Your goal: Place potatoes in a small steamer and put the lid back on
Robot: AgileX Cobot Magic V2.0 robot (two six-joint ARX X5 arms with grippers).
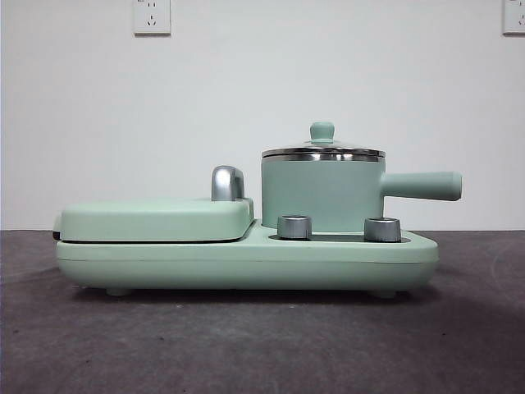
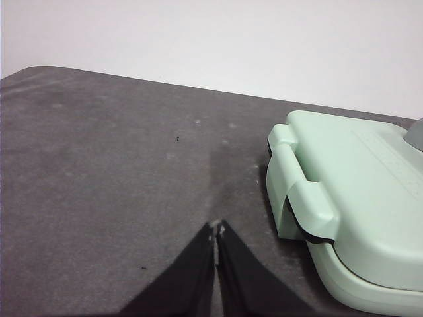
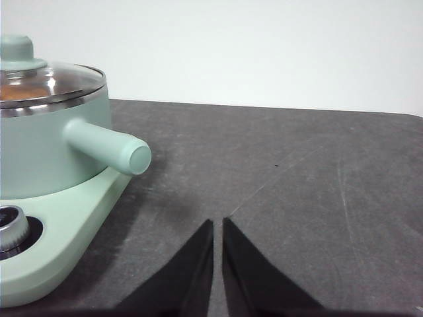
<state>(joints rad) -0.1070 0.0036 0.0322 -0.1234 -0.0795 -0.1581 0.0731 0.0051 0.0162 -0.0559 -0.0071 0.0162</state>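
Lid (image 1: 323,151) sitting square on the steamer (image 1: 322,194), potato (image 3: 14,92) glowing orange beneath the glass, both claws (image 2: 216,229) (image 3: 217,223) pinched together, resting low over the bench (image 3: 297,172), well apart from the pot, risking only a nudged handle (image 3: 106,146).

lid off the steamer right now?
No, the lid sits on the small steamer, its steel rim seated on the pot's rim in the front view.
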